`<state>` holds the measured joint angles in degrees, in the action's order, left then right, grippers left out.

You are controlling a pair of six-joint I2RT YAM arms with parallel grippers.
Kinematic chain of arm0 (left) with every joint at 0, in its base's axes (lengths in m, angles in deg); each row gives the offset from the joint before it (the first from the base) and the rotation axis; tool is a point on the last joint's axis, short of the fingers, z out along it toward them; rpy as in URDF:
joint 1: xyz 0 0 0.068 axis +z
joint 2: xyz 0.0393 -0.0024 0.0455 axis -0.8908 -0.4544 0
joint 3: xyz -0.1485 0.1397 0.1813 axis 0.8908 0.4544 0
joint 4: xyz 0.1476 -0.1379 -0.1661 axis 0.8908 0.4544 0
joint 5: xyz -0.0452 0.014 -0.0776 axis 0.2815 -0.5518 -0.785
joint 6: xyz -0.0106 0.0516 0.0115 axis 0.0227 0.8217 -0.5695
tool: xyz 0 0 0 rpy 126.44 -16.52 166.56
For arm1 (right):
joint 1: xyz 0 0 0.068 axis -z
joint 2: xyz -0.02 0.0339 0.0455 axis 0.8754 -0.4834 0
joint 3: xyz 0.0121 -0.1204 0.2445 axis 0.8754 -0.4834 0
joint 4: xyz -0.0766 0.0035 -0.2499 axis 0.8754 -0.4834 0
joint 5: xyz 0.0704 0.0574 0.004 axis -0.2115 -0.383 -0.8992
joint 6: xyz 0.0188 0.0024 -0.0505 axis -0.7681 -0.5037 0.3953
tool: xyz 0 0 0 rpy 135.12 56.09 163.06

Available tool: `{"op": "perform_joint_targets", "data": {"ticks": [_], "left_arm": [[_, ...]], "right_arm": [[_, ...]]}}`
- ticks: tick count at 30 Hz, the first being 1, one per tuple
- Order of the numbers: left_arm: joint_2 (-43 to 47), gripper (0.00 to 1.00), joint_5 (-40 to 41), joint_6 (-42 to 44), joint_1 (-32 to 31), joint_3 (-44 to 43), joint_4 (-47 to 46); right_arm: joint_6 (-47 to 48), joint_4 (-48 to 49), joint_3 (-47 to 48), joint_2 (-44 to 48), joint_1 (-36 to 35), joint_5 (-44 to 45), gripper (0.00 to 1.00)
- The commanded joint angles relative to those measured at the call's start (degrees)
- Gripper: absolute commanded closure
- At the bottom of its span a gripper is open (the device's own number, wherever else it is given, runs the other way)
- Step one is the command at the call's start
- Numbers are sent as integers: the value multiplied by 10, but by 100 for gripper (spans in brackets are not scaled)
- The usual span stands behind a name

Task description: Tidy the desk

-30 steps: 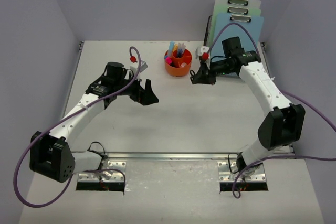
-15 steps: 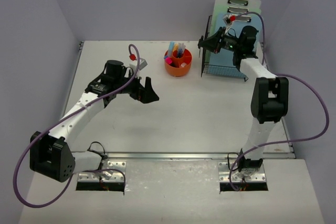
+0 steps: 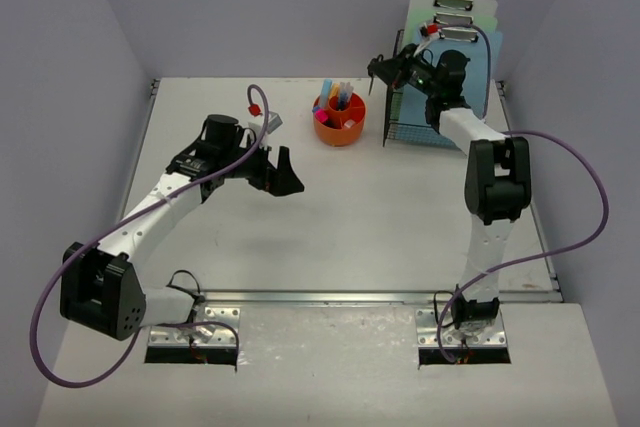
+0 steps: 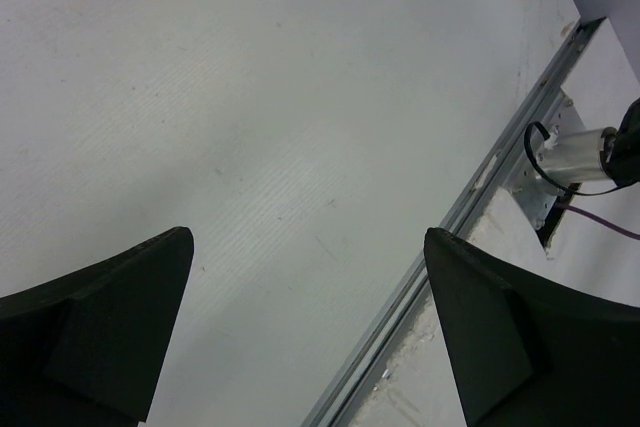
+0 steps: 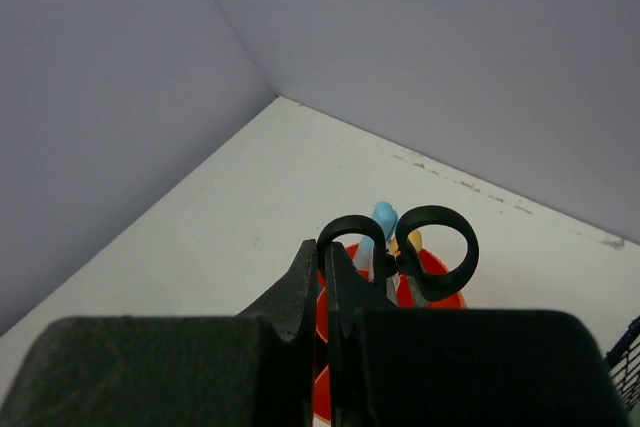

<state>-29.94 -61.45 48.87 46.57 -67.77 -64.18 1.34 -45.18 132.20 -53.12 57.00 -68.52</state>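
Observation:
The desk (image 3: 400,217) is a white tabletop with a metal rail (image 3: 330,296) along its front edge. My right gripper (image 3: 386,71) is raised over the back of the desk, between the orange cup (image 3: 340,122) and the wire rack. It is shut on black-handled scissors (image 5: 437,211), whose handle loops stick out past the fingertips (image 5: 310,267); the blades point down. In the right wrist view the cup (image 5: 321,387) with its pens sits just beyond the scissors. My left gripper (image 3: 281,175) is open and empty above the left middle of the desk (image 4: 250,97).
A black wire rack (image 3: 425,122) holding green and blue clipboards (image 3: 455,27) stands at the back right corner. The orange cup holds several pens and markers. Pale lavender walls close in the back and sides. The front rail (image 4: 470,187) shows in the left wrist view.
My right arm has swung up and back from beside the cup toward the rack, carrying the scissors, then shifted slightly left. The left arm has barely moved.

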Motion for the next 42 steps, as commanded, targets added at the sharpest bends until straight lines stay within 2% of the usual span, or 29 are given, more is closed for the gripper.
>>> {"op": "perform_joint_targets", "data": {"ticks": [1,9,25,42], "left_arm": [[-3,0,-7,-9,8,-18,-25],[13,0,-8,7,22,-9,-13],[6,0,-23,2,30,13,-36],[10,0,-30,3,41,18,-34]], "right_arm": [[3,-7,24,-2,-28,59,100],[32,-28,42,-35,-52,96,100],[48,-94,67,-29,-62,225,100],[55,-137,120,-79,-78,284,100]]}}
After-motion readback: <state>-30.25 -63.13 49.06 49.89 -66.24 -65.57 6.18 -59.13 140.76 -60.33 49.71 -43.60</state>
